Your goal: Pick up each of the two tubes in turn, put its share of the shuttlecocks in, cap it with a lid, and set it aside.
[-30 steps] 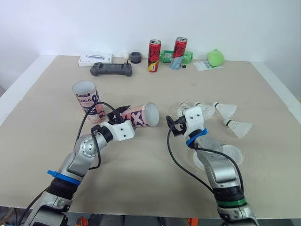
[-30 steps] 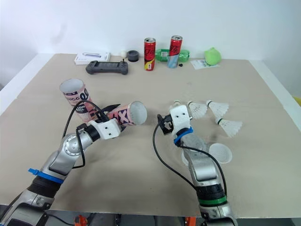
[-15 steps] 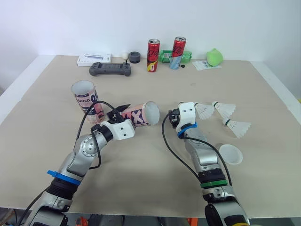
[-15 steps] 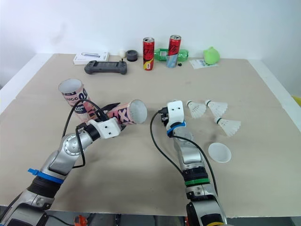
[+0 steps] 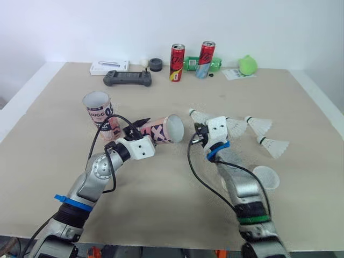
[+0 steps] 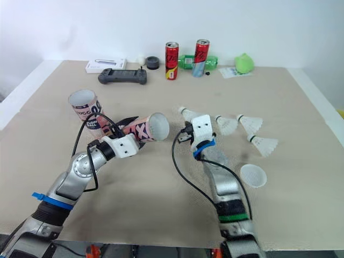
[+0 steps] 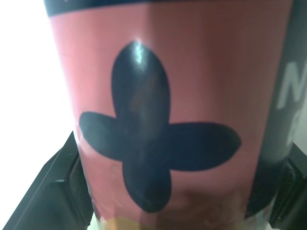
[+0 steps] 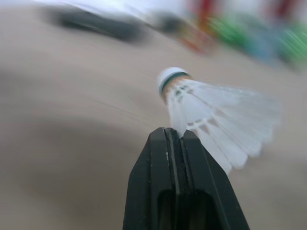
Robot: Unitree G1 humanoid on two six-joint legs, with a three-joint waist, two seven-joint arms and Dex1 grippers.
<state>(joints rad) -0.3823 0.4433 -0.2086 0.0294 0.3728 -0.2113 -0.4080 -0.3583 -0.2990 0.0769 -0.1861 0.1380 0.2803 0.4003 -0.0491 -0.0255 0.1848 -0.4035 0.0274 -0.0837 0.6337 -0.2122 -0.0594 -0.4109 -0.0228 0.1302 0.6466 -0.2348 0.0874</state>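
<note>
Shows the left gripper point(image 5: 138, 129) closed around a pink tube point(image 5: 161, 130), held on a slant with its open mouth facing the right gripper point(image 8: 173, 132). Pinches, in that right gripper, a shuttlecock point(image 8: 211, 115) by the edge of its feather skirt (fingers pressed together, cork pointing away), just beside the tube's mouth. Includes, on the table point(image 5: 172, 209), a second tube point(image 5: 102, 115) upright beside the left arm, three shuttlecocks point(image 5: 258, 124) and a lid point(image 5: 266, 177) right of the right arm.

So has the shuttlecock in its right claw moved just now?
Yes. The shuttlecock, pinched in the right gripper, has left the row of three shuttlecocks on the table and gone toward the mouth of the held tube.
</note>
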